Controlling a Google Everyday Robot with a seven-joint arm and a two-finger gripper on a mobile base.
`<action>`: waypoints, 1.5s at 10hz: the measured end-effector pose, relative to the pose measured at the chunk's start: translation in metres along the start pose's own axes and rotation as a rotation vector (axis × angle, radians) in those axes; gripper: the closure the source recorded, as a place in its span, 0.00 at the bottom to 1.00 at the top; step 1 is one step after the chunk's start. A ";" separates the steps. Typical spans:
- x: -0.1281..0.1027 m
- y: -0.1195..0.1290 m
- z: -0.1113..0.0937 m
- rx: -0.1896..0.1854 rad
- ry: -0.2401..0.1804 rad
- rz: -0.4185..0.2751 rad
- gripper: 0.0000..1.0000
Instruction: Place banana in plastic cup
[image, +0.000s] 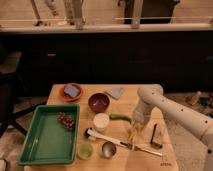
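The pale yellow banana (133, 133) lies on the wooden table (150, 162), right of centre. My gripper (134, 123) reaches down from the white arm (165, 107) onto the banana's far end and is shut on it there. The banana's lower part shows below the fingers and rests on the table. The small light-green plastic cup (85, 150) stands upright near the front edge, to the banana's left and beside the green tray.
A green tray (45, 145) with grapes (66, 120) fills the left side. Close by are a metal cup (108, 149), a white cup (101, 121), a dark red bowl (98, 102), a green vegetable (119, 117), a long white-handled tool (122, 142) and a dark block (156, 135).
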 end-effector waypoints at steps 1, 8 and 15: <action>0.000 0.000 -0.010 0.001 0.015 0.004 1.00; -0.025 -0.040 -0.053 -0.048 0.029 0.000 1.00; -0.083 -0.102 -0.084 0.054 -0.019 -0.119 1.00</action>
